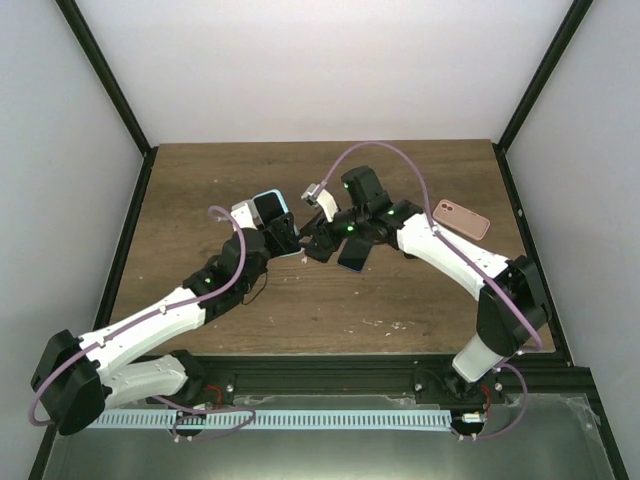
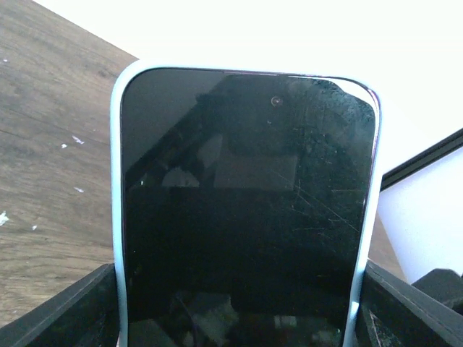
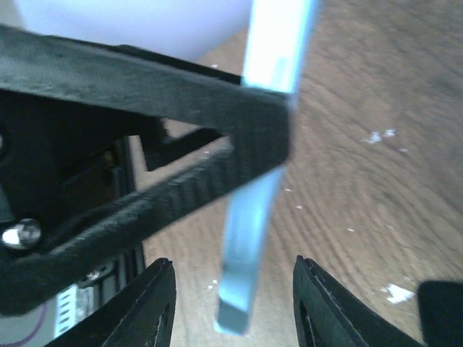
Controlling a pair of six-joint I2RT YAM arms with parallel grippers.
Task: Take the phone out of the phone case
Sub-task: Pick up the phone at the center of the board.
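The phone (image 2: 246, 217), black screen facing the camera, sits in a light blue phone case (image 2: 116, 217) and fills the left wrist view. My left gripper (image 2: 242, 314) is shut on the case, one black finger (image 2: 72, 311) against each long side. From above, the phone (image 1: 270, 208) is held upright over the table's middle by my left gripper (image 1: 272, 232). My right gripper (image 1: 315, 240) is right beside it. In the right wrist view the case's blue edge (image 3: 249, 238) hangs between the right gripper's (image 3: 233, 303) open jaws, with a gap on both sides.
A pink phone or case (image 1: 461, 219) lies on the wooden table (image 1: 200, 180) at the right. A dark flat object (image 1: 352, 255) lies under the right wrist. The left gripper's black finger (image 3: 181, 195) crosses the right wrist view. Black frame posts border the table.
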